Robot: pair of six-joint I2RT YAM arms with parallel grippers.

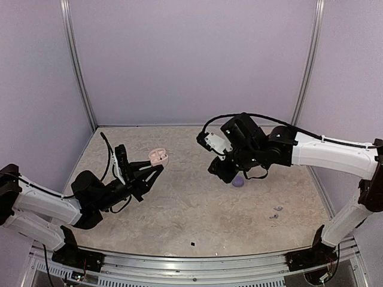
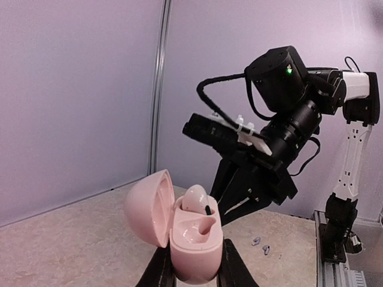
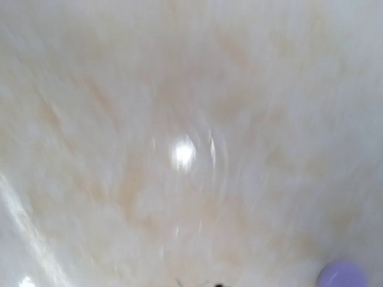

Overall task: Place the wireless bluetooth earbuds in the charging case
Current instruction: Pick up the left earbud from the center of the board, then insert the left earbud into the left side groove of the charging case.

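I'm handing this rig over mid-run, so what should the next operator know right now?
Left gripper: shut on the pink charging case, held off the table, lid open.
Right gripper: in the air near a lilac case on the table, apart from the pink one; open or shut cannot be told.
Done: one earbud sits in the pink case; its other slot looks empty.
Left: two loose earbuds lie on the table by the right arm; the one in the right gripper goes into the empty slot.
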